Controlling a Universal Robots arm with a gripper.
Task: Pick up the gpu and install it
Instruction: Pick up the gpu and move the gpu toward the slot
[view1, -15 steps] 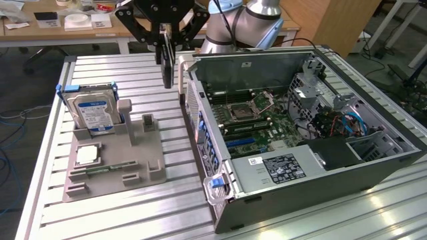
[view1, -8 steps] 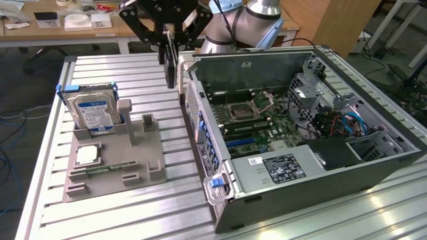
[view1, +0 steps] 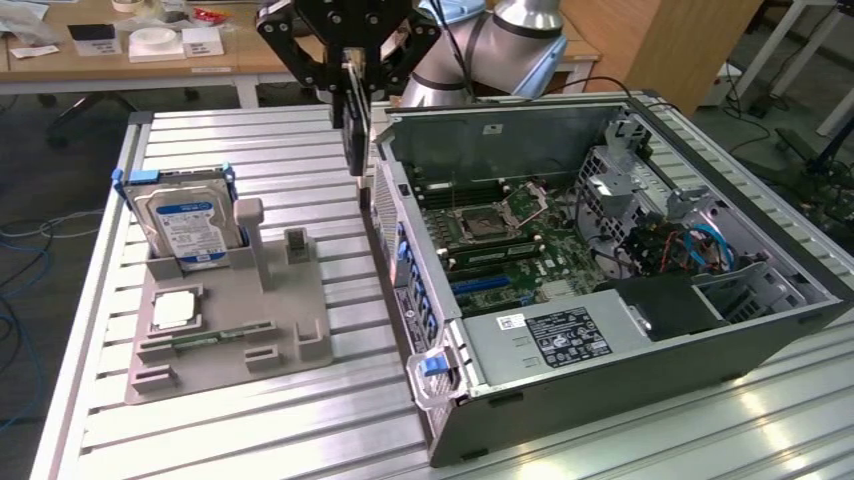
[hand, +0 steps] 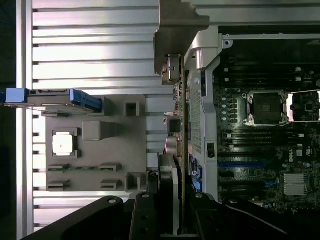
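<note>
Gripper (view1: 351, 70) was pinched shut on the gpu (view1: 354, 130), card hung upright in the air, just beside the open computer case (view1: 641, 365), outside its back wall, hard drive (view1: 187, 225) stood farther from the case

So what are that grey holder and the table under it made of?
The holder looks like matte grey plastic, perhaps moulded or printed: dull, uniform, blocky. The table seems to be brushed aluminium: silvery ribbed slats with soft glare.

Above the table (view1: 267, 430), the gpu (view1: 355, 135) hangs in the claw (view1: 352, 75) between fixture (view1: 227, 345) and case (view1: 641, 350).
</note>
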